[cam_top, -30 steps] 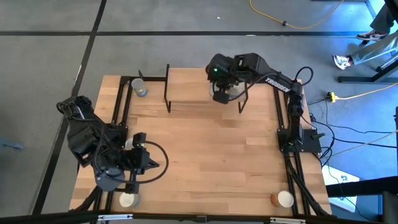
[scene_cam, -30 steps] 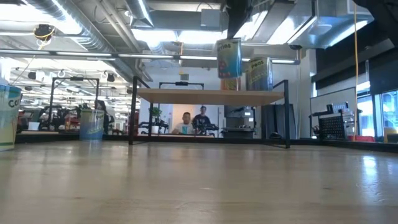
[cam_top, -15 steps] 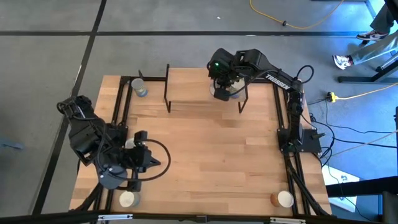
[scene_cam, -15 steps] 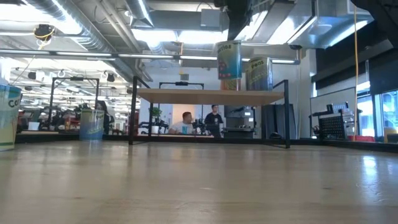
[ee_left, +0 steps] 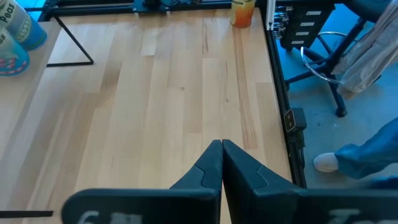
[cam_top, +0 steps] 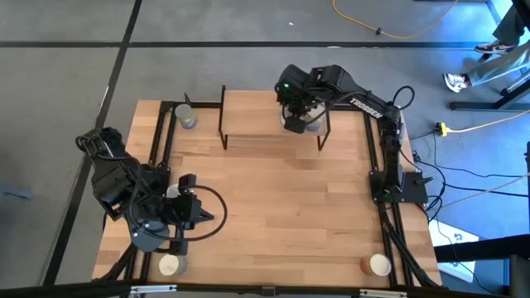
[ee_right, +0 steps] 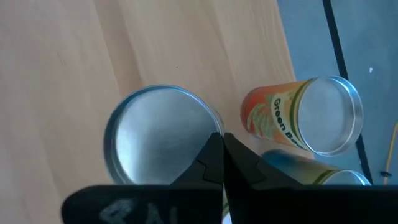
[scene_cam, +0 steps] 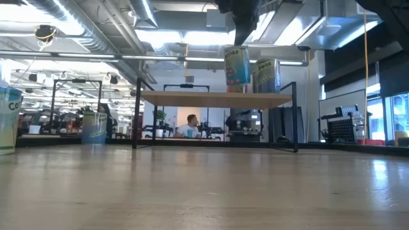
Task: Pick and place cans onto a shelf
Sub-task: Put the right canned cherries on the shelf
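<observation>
The right gripper [cam_top: 296,116] hangs over the far right end of the shelf [cam_top: 257,116], carrying a blue-labelled can [scene_cam: 237,66] that, in the low view, stands upright with its base just above the board, beside a second can [scene_cam: 267,75] already set on the shelf. The fingers grip this can from above, so its long axis runs vertical and the shelf surface lies directly beneath it; the coming move therefore looks like a short straight descent, then a release. In the right wrist view the silver lid [ee_right: 163,134] of one can shows beside the dark fingers, with an orange green-beans can [ee_right: 298,118] just beside it and a further can's rim close by, so the landing spot is crowded: a sideways drift toward those neighbours could knock one over.

The left gripper [ee_left: 222,163] waits near the table's near-left edge, its fingers pressed together on nothing, well away from the shelf. The right arm is plainly the nearer to the shelf.

Other cans remain off the shelf: a grey-blue can [cam_top: 187,118] at the far left corner, a pale-topped can [cam_top: 171,266] at the near left edge, and an orange-sided can [cam_top: 377,265] at the near right edge.
</observation>
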Motion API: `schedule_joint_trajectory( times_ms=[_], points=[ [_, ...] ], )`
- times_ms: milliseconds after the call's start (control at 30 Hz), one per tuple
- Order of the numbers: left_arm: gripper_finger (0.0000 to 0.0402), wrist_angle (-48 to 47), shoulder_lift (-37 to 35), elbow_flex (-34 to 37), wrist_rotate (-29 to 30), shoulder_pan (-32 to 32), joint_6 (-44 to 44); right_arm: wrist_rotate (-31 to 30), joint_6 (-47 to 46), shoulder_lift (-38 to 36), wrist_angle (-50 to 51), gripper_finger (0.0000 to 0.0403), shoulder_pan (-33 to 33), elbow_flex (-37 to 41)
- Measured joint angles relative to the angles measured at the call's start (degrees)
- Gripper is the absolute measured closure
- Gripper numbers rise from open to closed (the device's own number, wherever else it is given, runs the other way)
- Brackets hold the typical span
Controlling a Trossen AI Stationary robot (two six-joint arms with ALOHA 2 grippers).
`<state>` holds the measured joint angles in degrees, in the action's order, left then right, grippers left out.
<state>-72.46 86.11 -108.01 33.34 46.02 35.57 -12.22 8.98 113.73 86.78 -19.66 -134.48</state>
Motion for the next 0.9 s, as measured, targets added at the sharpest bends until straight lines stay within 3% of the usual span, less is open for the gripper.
schedule_joint_trajectory(
  times_ms=[467, 900],
  points=[
    [0.0401, 0.0, 0.0, 0.0, 0.0, 0.0, 0.2, -0.2, 0.3, 0.1, -4.0, 0.0403, -0.6, 6.3],
    [0.0401, 0.0, 0.0, 0.0, 0.0, 0.0, 0.2, -1.7, 0.3, 0.1, -4.8, 0.0396, -0.6, 6.4]
  ],
)
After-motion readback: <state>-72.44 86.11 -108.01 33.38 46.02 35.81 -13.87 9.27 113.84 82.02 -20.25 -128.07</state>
